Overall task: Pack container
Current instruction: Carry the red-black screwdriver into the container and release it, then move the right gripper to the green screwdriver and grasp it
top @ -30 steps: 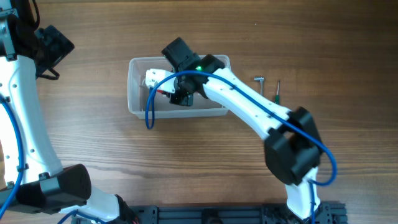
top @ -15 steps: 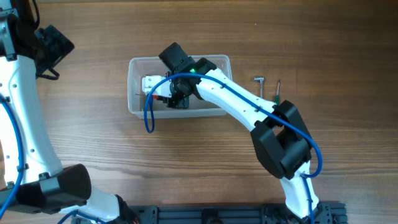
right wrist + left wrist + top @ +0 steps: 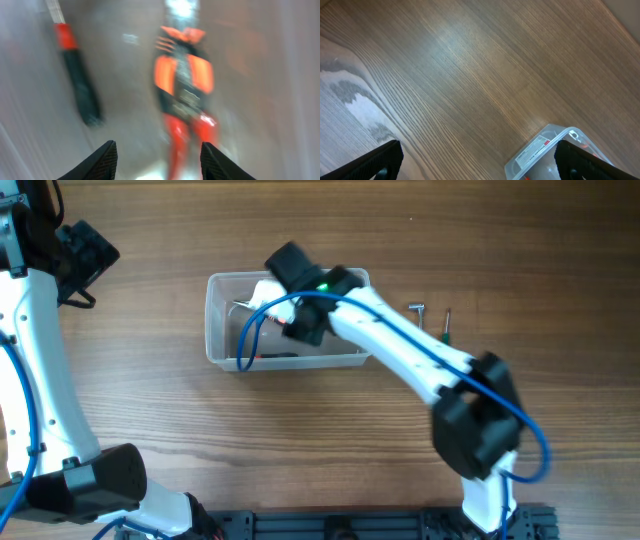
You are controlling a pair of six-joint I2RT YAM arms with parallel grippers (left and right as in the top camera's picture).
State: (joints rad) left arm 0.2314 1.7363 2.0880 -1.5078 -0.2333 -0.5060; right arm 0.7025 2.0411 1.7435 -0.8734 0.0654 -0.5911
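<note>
right end effector [image 3: 159, 147] hangs half open inside the container [image 3: 213, 330], with nothing between its fingers. beneath it lie an orange-and-black tool [image 3: 184, 87] and a dark-handled screwdriver [image 3: 80, 92], both blurred. the container sits mid tabletop [image 3: 300, 440]. i judge this to be the drop-off end of one packing round. left end effector [image 3: 477, 150] is spread and empty too, parked well left of the tub. a hex key [image 3: 417, 310] and a thin green-handled driver [image 3: 445, 328] wait just right of the container, so my next move calls for lifting clear of the rim, then a low, careful pinch on thin parts lying flat. a white sticker [image 3: 534, 148] with a red stripe sits on the tub's corner, its print too small to read. any marking on the orange tool is smeared.
</note>
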